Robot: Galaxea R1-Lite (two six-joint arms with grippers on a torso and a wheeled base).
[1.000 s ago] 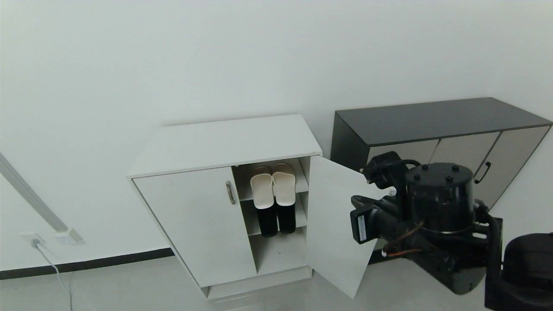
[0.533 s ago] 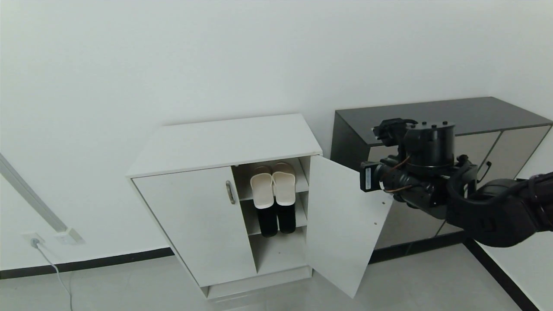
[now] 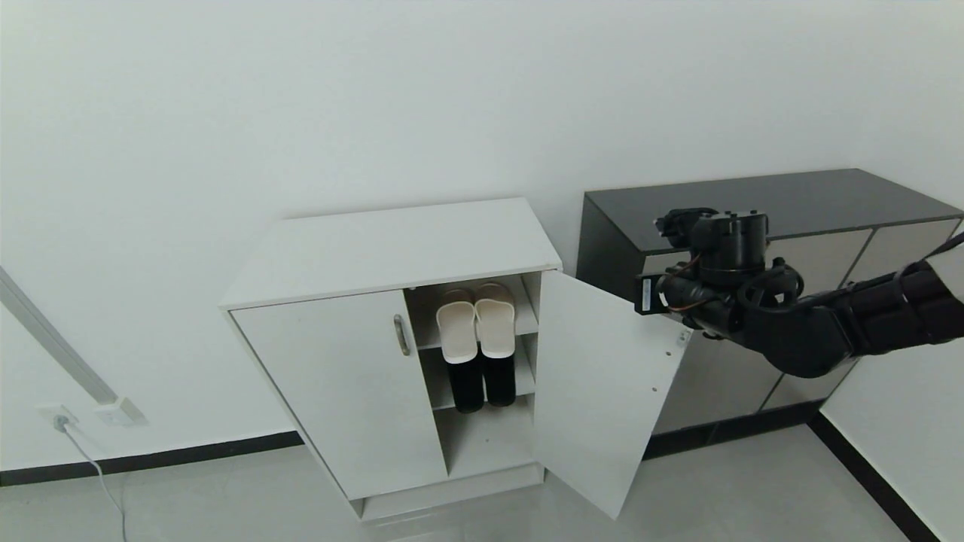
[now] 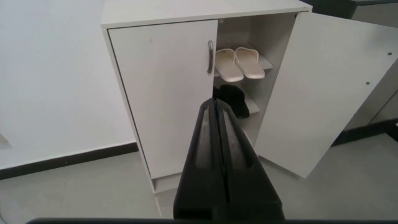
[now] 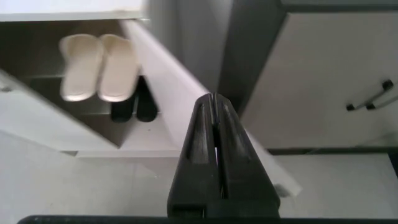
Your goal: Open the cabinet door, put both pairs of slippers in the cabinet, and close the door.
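Observation:
The white cabinet (image 3: 392, 248) stands against the wall with its left door (image 4: 168, 93) closed and its right door (image 3: 595, 391) swung open. A white pair of slippers (image 3: 476, 327) lies on the upper shelf, and a black pair (image 3: 482, 384) on the shelf below. My right gripper (image 3: 646, 295) is shut with nothing in it, at the upper outer corner of the open door (image 5: 163, 68); whether it touches the door I cannot tell. The left gripper (image 4: 216, 102) is also shut and holds nothing, in front of the cabinet and away from it.
A dark sideboard (image 3: 753, 203) with grey doors stands right of the cabinet, just behind the open door. A wall socket with a cable (image 3: 56, 418) sits low at the left. Bare floor lies in front of the cabinet.
My right arm has come down slightly and stretched forward, bringing its gripper to the open door's upper outer corner. The door and slippers have not moved.

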